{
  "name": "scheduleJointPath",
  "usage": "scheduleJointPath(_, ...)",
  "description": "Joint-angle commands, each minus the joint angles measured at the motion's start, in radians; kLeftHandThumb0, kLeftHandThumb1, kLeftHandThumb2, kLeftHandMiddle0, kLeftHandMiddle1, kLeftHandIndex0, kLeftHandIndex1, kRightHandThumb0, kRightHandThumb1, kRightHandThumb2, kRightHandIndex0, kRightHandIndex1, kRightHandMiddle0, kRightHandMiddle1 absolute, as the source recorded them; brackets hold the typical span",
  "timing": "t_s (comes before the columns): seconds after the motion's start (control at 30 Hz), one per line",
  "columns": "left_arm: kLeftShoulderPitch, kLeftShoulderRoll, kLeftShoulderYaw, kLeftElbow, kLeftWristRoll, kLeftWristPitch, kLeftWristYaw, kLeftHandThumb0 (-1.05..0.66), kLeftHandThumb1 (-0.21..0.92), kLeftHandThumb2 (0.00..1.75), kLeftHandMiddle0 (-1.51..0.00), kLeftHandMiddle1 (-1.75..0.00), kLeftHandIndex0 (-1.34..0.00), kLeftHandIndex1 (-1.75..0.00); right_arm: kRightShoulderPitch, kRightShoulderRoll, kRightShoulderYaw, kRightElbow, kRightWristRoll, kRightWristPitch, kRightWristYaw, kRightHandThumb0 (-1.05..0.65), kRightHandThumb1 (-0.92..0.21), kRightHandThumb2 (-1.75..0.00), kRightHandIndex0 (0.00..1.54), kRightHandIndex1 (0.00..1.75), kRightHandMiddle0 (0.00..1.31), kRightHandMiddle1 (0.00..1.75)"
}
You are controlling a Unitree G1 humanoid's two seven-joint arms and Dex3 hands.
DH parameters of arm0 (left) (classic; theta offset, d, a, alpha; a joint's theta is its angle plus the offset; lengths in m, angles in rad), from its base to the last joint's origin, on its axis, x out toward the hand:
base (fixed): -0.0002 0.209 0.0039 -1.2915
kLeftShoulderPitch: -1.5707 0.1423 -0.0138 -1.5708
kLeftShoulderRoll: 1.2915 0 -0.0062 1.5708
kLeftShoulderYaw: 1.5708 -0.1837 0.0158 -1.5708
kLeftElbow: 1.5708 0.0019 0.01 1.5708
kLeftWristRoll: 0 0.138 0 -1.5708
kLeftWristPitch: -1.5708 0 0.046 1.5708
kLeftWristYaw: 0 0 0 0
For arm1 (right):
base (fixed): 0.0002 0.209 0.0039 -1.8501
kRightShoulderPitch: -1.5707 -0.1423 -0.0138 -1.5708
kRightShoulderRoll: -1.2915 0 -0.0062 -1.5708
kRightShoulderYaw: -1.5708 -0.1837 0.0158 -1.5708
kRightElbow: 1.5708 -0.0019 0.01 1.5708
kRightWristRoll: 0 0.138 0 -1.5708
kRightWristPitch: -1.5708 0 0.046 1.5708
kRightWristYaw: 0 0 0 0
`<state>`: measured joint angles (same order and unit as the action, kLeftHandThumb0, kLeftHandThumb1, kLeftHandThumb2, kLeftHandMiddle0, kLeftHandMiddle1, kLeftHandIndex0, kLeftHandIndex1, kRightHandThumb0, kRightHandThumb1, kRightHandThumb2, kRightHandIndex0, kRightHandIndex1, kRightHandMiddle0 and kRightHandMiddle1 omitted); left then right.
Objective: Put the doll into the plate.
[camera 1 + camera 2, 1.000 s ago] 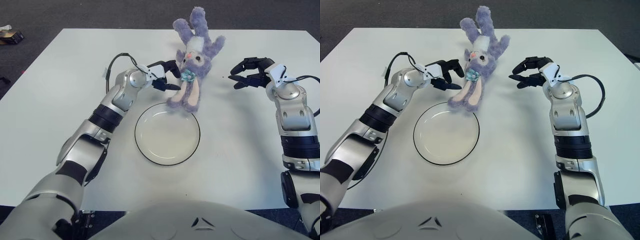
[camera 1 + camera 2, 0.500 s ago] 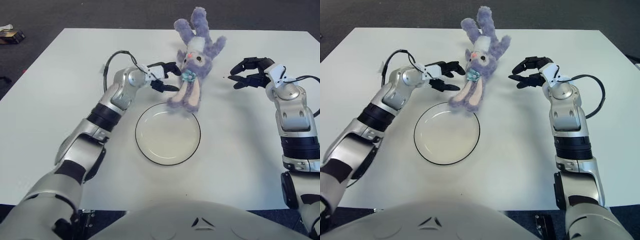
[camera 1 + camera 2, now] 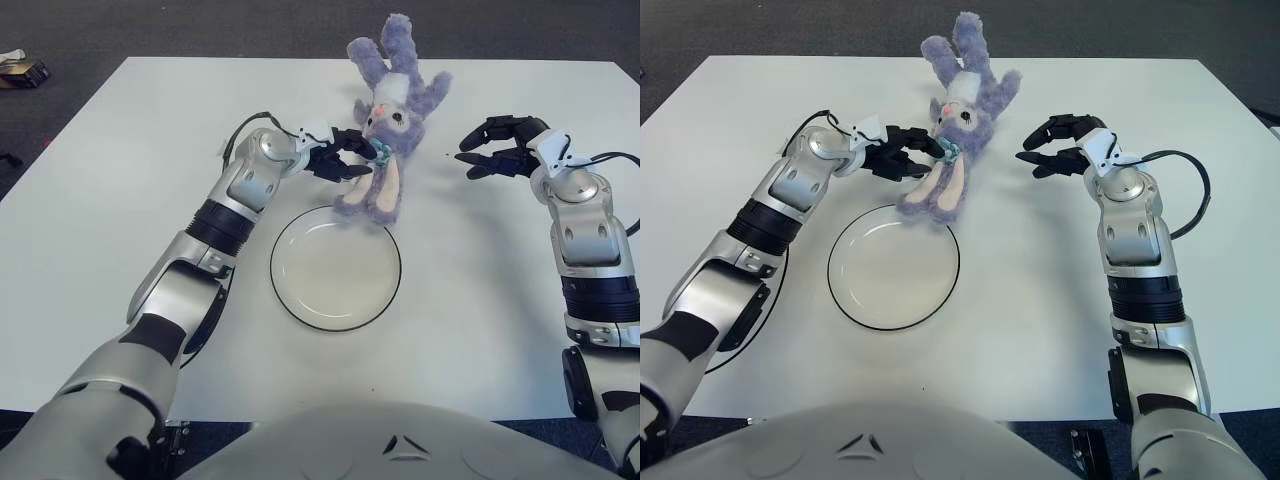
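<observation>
Left hand (image 3: 345,160) at the doll (image 3: 388,130)
Its fingers touch the doll's side; a real grip is unclear. Right hand (image 3: 1058,144) is spread, holding nothing, beside the doll.

Purple plush doll (image 3: 388,130) lies on its back — ears overlapping the white plate's (image 3: 335,268) far rim.

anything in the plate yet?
Almost nothing: only the doll's ears overlap the plate's far rim; the rim under them is hidden. Left hand reaches the doll; right hand hovers beside.
</observation>
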<state>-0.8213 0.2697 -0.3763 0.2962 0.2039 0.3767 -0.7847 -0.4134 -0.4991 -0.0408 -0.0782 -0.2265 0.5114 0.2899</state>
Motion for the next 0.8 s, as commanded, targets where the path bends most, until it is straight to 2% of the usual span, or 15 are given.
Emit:
scheduleJointPath(0.0,-0.014,0.007,-0.002,-0.015,0.015,0.006,0.016,-0.77,0.92,0.50,-0.66,-0.20,-0.33,-0.43,0.004,-0.012,-0.005,-0.010,-0.005,-0.015,-0.012,0.00,-0.81,0.00,1.23,0.42,0.82,1.02)
scheduleJointPath(0.13,-0.001,-0.017,-0.003,-0.039,0.067,0.062,0.112,-0.76,0.92,0.48,-0.63,-0.13,-0.31,-0.36,0.007,-0.014,-0.006,-0.005,-0.004,-0.028,-0.013,0.00,-0.81,0.00,1.23,0.41,0.82,1.02)
scheduleJointPath(0.23,0.013,-0.058,0.000,-0.035,0.100,0.106,0.207,-0.77,0.92,0.49,-0.58,-0.08,-0.26,-0.32,0.008,-0.013,-0.005,-0.002,-0.006,-0.035,-0.015,0.00,-0.81,0.00,1.23,0.41,0.82,1.02)
scheduleJointPath(0.37,0.027,-0.097,0.008,-0.026,0.112,0.107,0.294,-0.83,0.92,0.53,-0.46,-0.03,-0.19,-0.27,0.012,-0.013,-0.001,-0.003,-0.010,-0.040,-0.019,0.00,-0.81,0.00,1.23,0.41,0.82,1.02)
scheduleJointPath(0.5,0.057,-0.123,0.035,-0.035,0.092,0.040,0.366,-0.87,0.92,0.56,-0.38,-0.01,-0.14,-0.25,0.018,-0.011,0.003,-0.008,-0.014,-0.043,-0.023,0.00,-0.80,0.00,1.24,0.40,0.82,1.02)
scheduleJointPath(0.63,0.092,-0.129,0.028,-0.039,0.112,-0.117,0.462,-0.88,0.92,0.56,-0.33,-0.01,-0.13,-0.24,0.020,-0.011,0.005,-0.008,-0.015,-0.047,-0.025,0.00,-0.80,0.00,1.24,0.40,0.83,1.02)
scheduleJointPath(0.77,0.096,-0.129,0.029,-0.025,0.114,-0.153,0.479,-0.88,0.92,0.55,-0.32,-0.01,-0.13,-0.23,0.021,-0.011,0.005,-0.008,-0.015,-0.047,-0.026,0.00,-0.80,0.00,1.24,0.40,0.83,1.02)
